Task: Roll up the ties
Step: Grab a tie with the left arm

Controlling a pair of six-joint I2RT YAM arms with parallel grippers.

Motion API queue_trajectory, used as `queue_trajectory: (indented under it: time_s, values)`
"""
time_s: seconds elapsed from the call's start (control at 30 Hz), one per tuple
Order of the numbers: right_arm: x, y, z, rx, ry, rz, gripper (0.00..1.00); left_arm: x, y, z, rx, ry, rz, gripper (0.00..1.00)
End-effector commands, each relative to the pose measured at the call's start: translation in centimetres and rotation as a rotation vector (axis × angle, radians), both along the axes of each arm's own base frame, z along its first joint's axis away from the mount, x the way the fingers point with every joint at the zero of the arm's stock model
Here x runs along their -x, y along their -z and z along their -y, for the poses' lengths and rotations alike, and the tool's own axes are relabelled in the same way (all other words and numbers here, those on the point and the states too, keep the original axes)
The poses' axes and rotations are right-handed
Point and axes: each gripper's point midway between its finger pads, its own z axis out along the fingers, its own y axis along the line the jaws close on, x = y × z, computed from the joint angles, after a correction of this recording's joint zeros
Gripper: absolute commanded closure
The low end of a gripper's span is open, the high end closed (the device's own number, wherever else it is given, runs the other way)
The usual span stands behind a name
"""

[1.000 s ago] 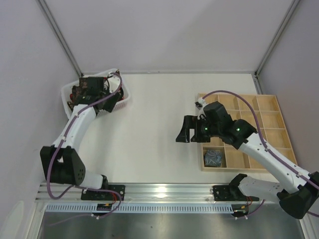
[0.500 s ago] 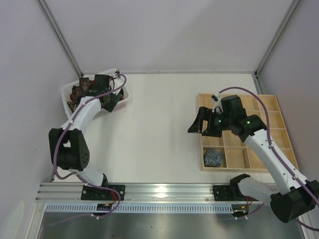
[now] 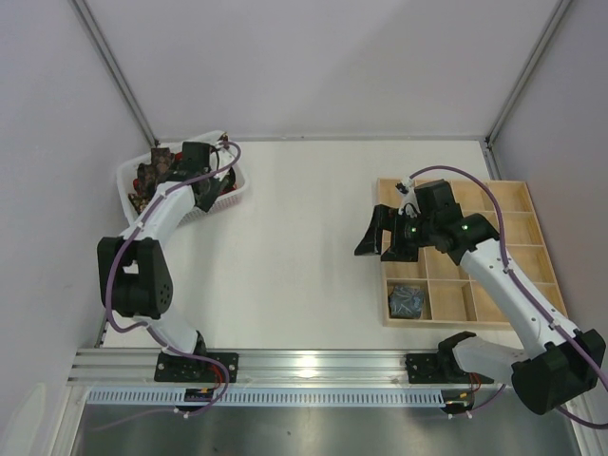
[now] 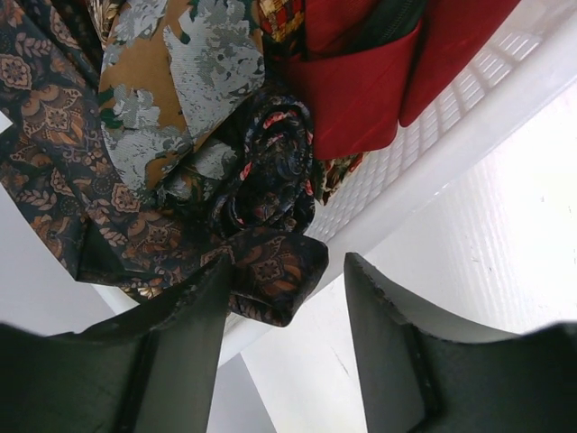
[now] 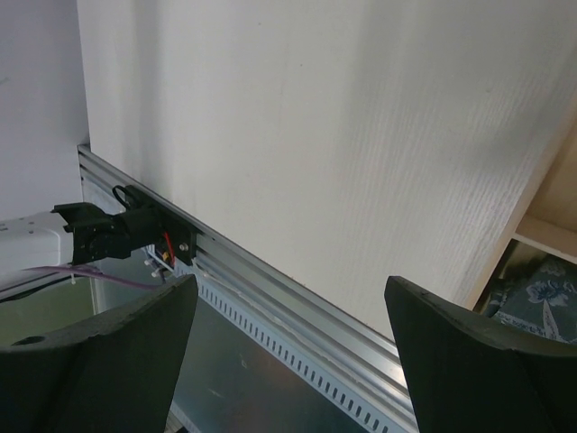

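Several ties lie heaped in a white basket at the far left. My left gripper hovers at the basket's right rim, jaws open. In the left wrist view a dark paisley tie folds over the rim, and its hanging fold touches my left finger at the mouth of the gripper. Above it lie a gold-grey tie and a red tie. My right gripper stands wide open and empty above the table beside the tray. A rolled grey-blue tie sits in one compartment.
A wooden compartment tray lies at the right, under my right forearm. An aluminium rail runs along the near edge with both arm bases on it. White walls close in the table on the left, the back and the right.
My left arm moved lower at the basket's rim and its jaws narrowed a little. My right gripper moved right, toward the tray's left edge.
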Motion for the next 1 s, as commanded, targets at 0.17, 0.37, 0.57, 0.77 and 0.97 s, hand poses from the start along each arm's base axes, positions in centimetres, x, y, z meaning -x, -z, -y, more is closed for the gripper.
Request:
queue_trajectory:
  time_s: [0.17,0.37,0.57,0.77,0.97]
  values:
    - [-0.5,-1.0,-0.4,-0.011,-0.026,0.042,0.08,-1.6,-1.8,-1.5,-0.029,-0.042,0.063,0.53]
    - [-0.6,-0.9,-0.3,-0.006,-0.026,0.043,0.08,-1.5,-1.6,-1.7,-0.030,-0.056,0.067,0.85]
    - [-0.7,-1.1,-0.3,-0.005,-0.021,0.049,0.08,-1.4,-2.1,-1.8,-0.028,-0.077,0.084,0.99]
    - [-1.0,-1.1,-0.4,-0.004,-0.015,0.046,0.07,-1.2,-9.2,-2.4,0.032,-0.230,0.242,1.00]
    - [-1.8,-2.1,-0.7,-0.018,-0.011,0.067,0.07,2.1,-24.7,0.8,0.377,-0.228,0.630,0.99]
